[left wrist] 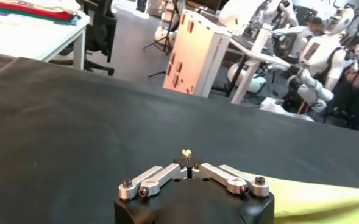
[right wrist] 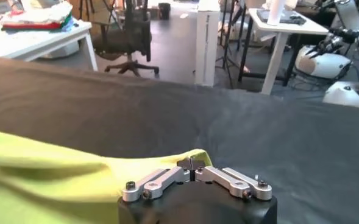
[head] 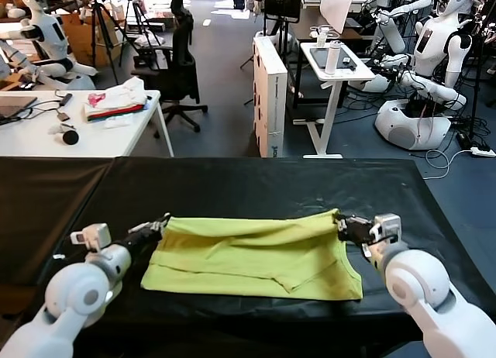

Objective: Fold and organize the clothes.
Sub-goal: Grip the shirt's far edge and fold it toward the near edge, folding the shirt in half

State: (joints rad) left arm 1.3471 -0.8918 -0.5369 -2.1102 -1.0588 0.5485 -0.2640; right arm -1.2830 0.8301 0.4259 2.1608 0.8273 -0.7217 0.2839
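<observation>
Head view: T-shirt (head: 256, 257) stretched between left gripper (head: 161, 222) and right gripper (head: 341, 222), both pinching its far corners.

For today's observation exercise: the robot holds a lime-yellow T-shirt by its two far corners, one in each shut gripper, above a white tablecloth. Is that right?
Not quite. The tablecloth is black, not white, as the head view shows. The rest stands: the left gripper and right gripper are each shut on a far corner of the lime-yellow T-shirt.
</observation>
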